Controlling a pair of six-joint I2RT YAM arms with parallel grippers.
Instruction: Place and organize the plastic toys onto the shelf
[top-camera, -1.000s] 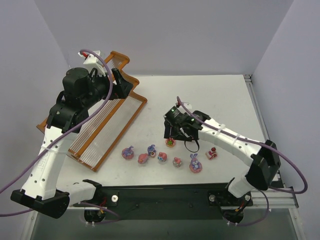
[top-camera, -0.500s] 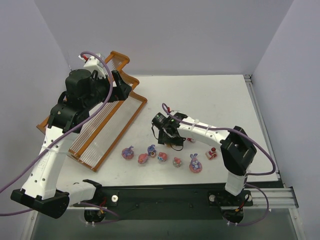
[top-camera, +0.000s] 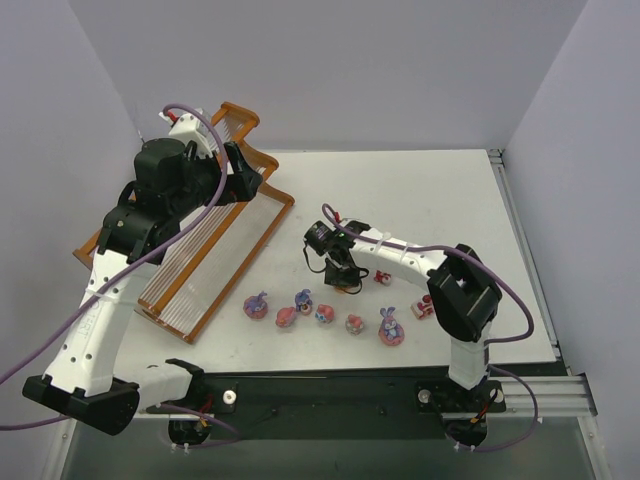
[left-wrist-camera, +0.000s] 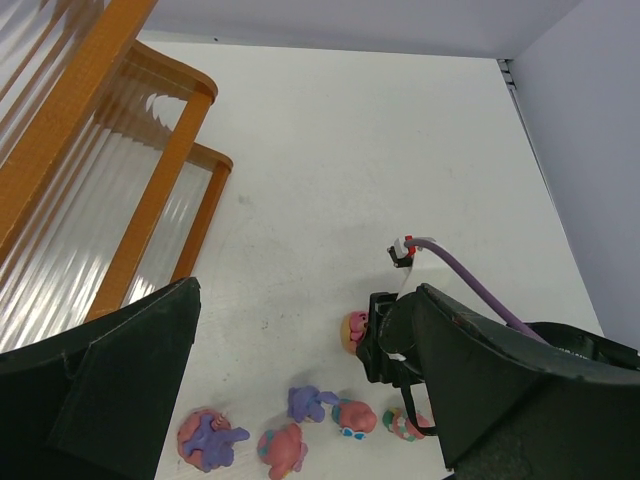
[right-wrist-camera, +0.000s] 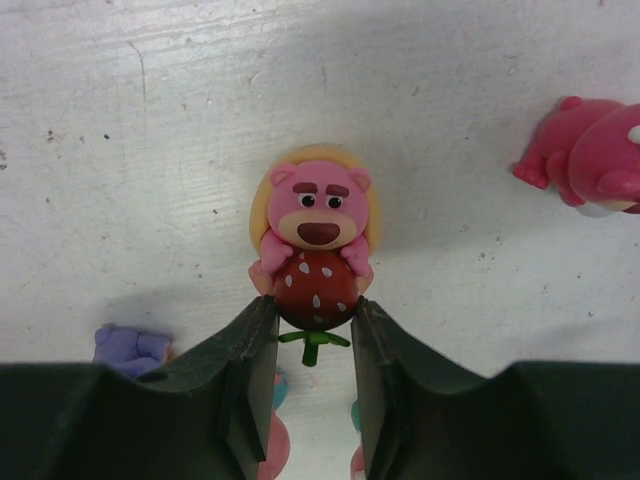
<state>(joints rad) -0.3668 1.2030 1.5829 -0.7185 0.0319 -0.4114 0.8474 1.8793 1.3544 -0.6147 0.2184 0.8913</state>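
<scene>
The white tabletop sat between plain lavender-grey walls, with the orange-framed shelf lying angled at its left side. The left gripper hung over the shelf's upper end, jaws spread wide and holding nothing.

Near the table's middle, the right gripper pointed down at a pink bear toy. Its two dark fingers pressed against either side of the red strawberry the bear hugged. Whether the toy had left the surface could not be told.

The other toys lay in a loose row just nearer the arm bases (none on the shelf). A reddish-pink one lay to the bear's right in the wrist view.
</scene>
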